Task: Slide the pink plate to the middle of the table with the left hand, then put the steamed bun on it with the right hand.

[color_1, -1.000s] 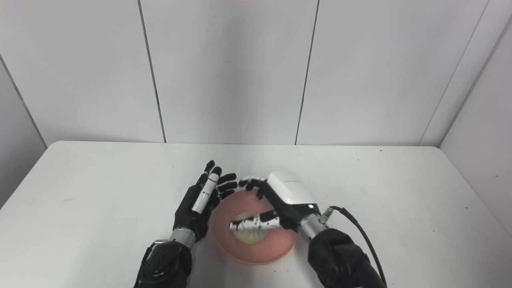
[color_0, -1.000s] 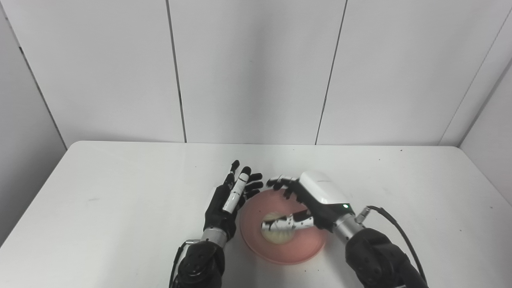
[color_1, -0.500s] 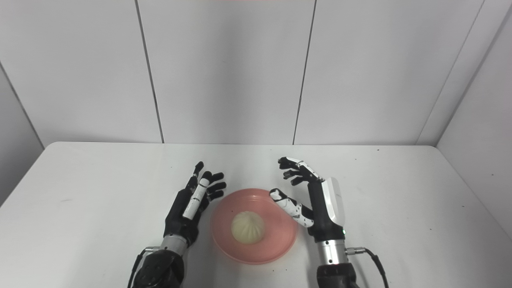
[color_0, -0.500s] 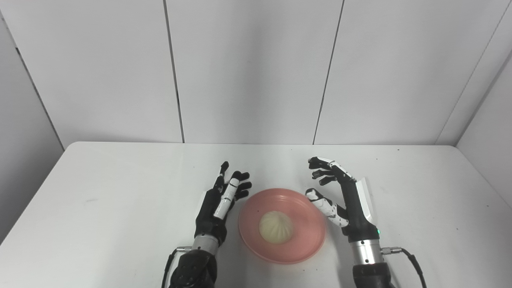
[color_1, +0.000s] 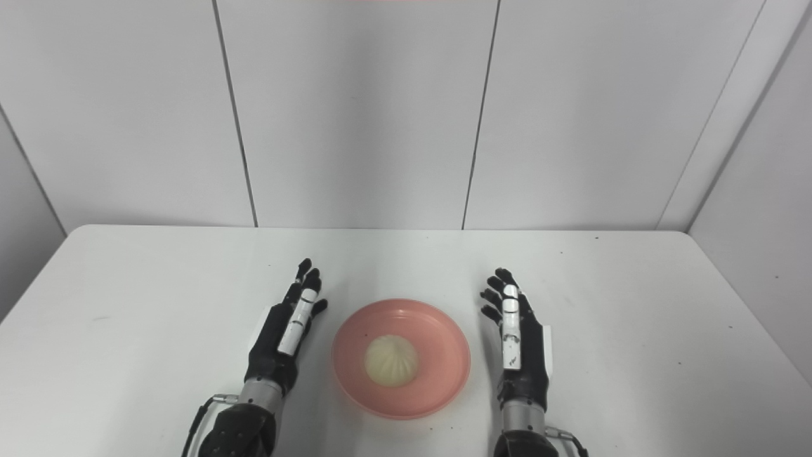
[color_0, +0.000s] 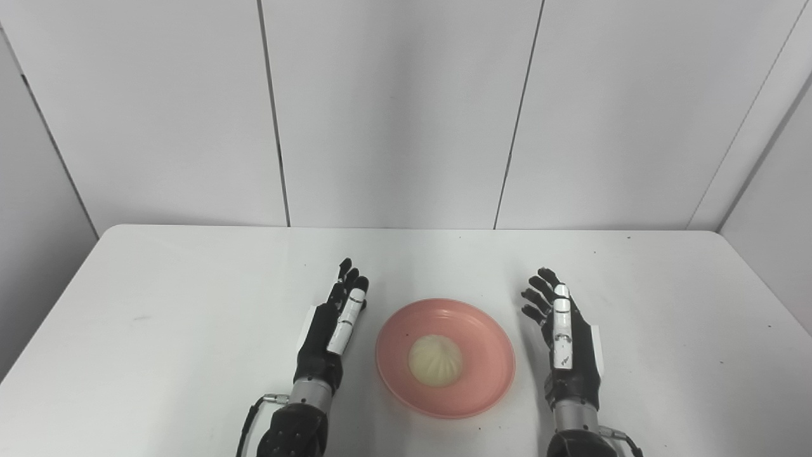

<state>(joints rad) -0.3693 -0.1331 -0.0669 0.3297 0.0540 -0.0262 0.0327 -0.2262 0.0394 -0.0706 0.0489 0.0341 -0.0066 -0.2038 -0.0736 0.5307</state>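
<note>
Here, steamed bun (color_0: 435,360) on pink plate (color_0: 488,381), left hand (color_0: 330,330) and right hand (color_1: 520,349) empty, outstretched, both views alike

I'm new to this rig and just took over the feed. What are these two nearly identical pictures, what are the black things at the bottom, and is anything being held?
Both pictures come from two side-by-side cameras on the humanoid robot's head, looking down at a white table. The black shapes are its left hand and right hand, open and holding nothing, one on each side of a pink plate. A steamed bun sits on the plate.
</note>
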